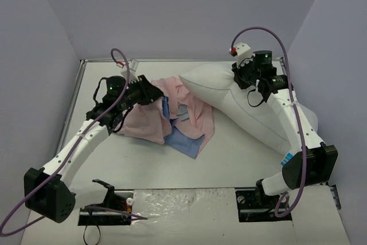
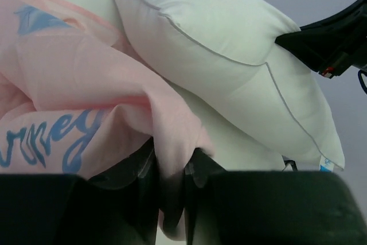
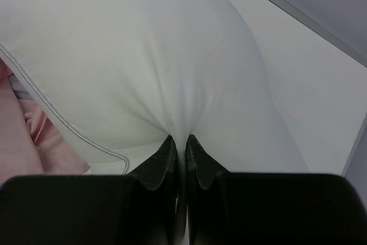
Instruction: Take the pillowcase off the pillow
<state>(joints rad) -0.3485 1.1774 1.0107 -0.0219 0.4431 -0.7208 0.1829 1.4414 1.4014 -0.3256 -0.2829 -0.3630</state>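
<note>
While between left fingers, pillowcase (pink)

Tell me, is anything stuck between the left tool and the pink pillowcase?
No, nothing visible. The left tool pinches a fold of the pillowcase directly; the pillow sits beyond it.

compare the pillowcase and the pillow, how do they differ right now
The pillowcase is pink with blue patches; the pillow is plain white. The pillowcase lies limp and crumpled; the pillow is plump and puffed. The left gripper pinches the pillowcase, while the right gripper pinches the pillow. Both are soft fabric things on the table, each held in shut jaws.
</note>
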